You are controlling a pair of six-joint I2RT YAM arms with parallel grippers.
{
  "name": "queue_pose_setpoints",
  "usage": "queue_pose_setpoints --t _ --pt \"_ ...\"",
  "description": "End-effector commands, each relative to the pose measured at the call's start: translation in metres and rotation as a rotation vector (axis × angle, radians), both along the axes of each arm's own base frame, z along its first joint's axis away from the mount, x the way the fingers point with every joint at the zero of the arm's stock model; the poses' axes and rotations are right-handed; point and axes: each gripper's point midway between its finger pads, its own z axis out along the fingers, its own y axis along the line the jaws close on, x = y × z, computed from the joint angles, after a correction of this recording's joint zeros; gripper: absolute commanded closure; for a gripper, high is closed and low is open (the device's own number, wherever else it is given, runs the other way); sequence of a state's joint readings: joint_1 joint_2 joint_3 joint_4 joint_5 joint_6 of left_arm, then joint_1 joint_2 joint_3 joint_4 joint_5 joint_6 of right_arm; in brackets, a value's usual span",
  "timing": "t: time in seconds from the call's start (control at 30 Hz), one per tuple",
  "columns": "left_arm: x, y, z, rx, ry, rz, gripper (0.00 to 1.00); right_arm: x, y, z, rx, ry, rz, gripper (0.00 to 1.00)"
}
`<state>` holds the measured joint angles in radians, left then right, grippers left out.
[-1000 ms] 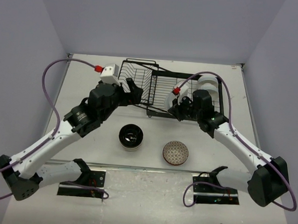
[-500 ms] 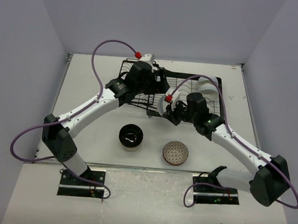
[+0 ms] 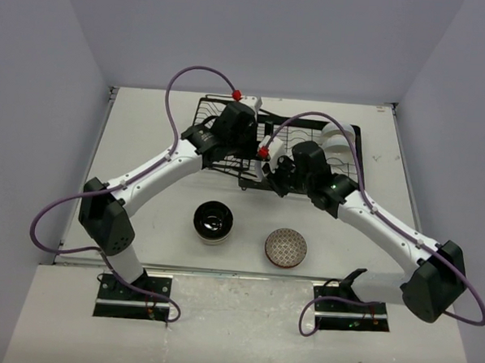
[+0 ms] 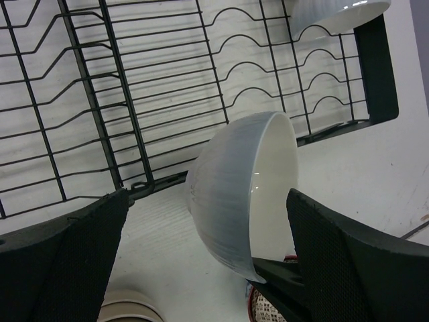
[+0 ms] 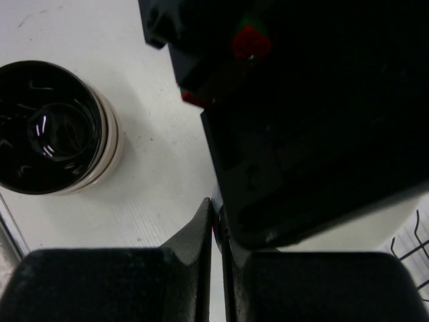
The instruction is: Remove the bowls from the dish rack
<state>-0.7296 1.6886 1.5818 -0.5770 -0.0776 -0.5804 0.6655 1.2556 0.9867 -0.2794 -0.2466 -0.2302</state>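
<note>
While the left gripper (image 4: pixel 208 201) hangs wide open and empty above the rack (image 4: pixel 379 74), the right gripper (image 5: pixel 213 221) is clamped shut on the lower rim of a white bowl (image 4: pixel 234 194), holding it on edge at the rack's near side. Another white bowl (image 4: pixel 338 10) sits at the rack's right end. A black-lined bowl (image 5: pixel 53 137) and a patterned bowl (image 3: pixel 286 247) stand apart on the desk (image 4: pixel 362 174).

A white ribbed bowl (image 4: pixel 234 194) tilts on edge (mouth sideways) beside the black wire dish rack (image 4: pixel 167 87).
</note>
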Motion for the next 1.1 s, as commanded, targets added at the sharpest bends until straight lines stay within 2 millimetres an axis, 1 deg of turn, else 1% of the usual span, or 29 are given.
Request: queue_pose_setpoints --t 0.0,0.03,0.07,0.1,0.13,0.2,0.27,0.3,0.33,0.37,0.47,0.5,0.57,0.6,0.67,0.7,0.73,0.77,0.97,1.0,1.03,1.07 --pt "0.002 -0.008 0.014 0.005 -0.029 -0.055 0.0 0.017 0.003 0.03 -0.006 -0.078 -0.02 1.0" --pt "0.004 -0.006 0.013 0.019 -0.032 -0.048 0.0 0.018 0.004 0.033 -0.01 -0.077 -0.021 1.0" --pt "0.004 -0.004 0.007 0.045 -0.025 -0.05 0.0 0.02 0.003 0.033 -0.022 -0.074 -0.032 1.0" --pt "0.005 -0.003 0.006 0.061 -0.03 -0.044 0.0 0.019 0.0 0.03 -0.042 -0.059 -0.04 1.0" --pt "0.007 0.001 0.003 0.083 -0.032 -0.029 0.0 0.02 0.0 0.033 -0.053 -0.057 -0.049 1.0" --pt "0.009 0.003 -0.006 0.118 -0.023 -0.027 0.01 0.02 -0.005 0.03 -0.09 -0.044 -0.069 1.0" --pt "0.01 0.004 -0.014 0.141 -0.012 -0.022 0.02 0.02 -0.003 0.032 -0.11 -0.049 -0.074 1.0" --pt "0.011 0.003 -0.015 0.144 -0.012 -0.022 0.02 0.018 -0.004 0.031 -0.123 -0.051 -0.078 1.0" --pt "0.011 0.001 -0.019 0.147 -0.005 -0.028 0.04 0.018 -0.003 0.033 -0.124 -0.054 -0.077 1.0" --pt "0.012 -0.001 -0.018 0.142 -0.005 -0.031 0.05 0.018 -0.004 0.032 -0.131 -0.052 -0.078 1.0" --pt "0.011 -0.009 -0.022 0.146 -0.001 -0.05 0.14 0.018 -0.004 0.031 -0.153 -0.055 -0.089 1.0" --pt "0.01 -0.012 -0.022 0.145 0.0 -0.058 0.23 0.019 -0.005 0.032 -0.16 -0.057 -0.095 1.0" --pt "0.01 -0.016 -0.022 0.147 -0.004 -0.065 0.31 0.018 -0.004 0.031 -0.172 -0.054 -0.092 1.0" --pt "0.01 -0.017 -0.022 0.151 -0.008 -0.063 0.4 0.018 -0.003 0.03 -0.172 -0.054 -0.093 1.0" --pt "0.011 -0.018 -0.022 0.152 -0.009 -0.062 0.46 0.019 -0.002 0.03 -0.175 -0.06 -0.097 1.0" --pt "0.01 -0.019 -0.024 0.155 -0.008 -0.063 0.54 0.018 -0.001 0.028 -0.179 -0.056 -0.094 1.0" --pt "0.01 -0.021 -0.025 0.157 -0.005 -0.066 0.58 0.022 -0.004 0.028 -0.191 -0.064 -0.116 1.0" --pt "0.01 -0.022 -0.025 0.157 -0.006 -0.068 0.65 0.021 -0.003 0.025 -0.199 -0.059 -0.114 1.0" --pt "0.008 -0.03 -0.035 0.161 0.014 -0.086 0.89 0.024 -0.003 0.02 -0.215 -0.06 -0.129 1.0" --pt "0.007 -0.031 -0.037 0.161 0.017 -0.09 0.97 0.024 -0.003 0.019 -0.216 -0.061 -0.132 1.0" --pt "0.007 -0.032 -0.039 0.162 0.021 -0.091 1.0 0.025 -0.004 0.02 -0.214 -0.067 -0.136 1.0" --pt "0.007 -0.032 -0.041 0.165 0.026 -0.092 1.0 0.026 -0.005 0.021 -0.21 -0.072 -0.139 1.0"
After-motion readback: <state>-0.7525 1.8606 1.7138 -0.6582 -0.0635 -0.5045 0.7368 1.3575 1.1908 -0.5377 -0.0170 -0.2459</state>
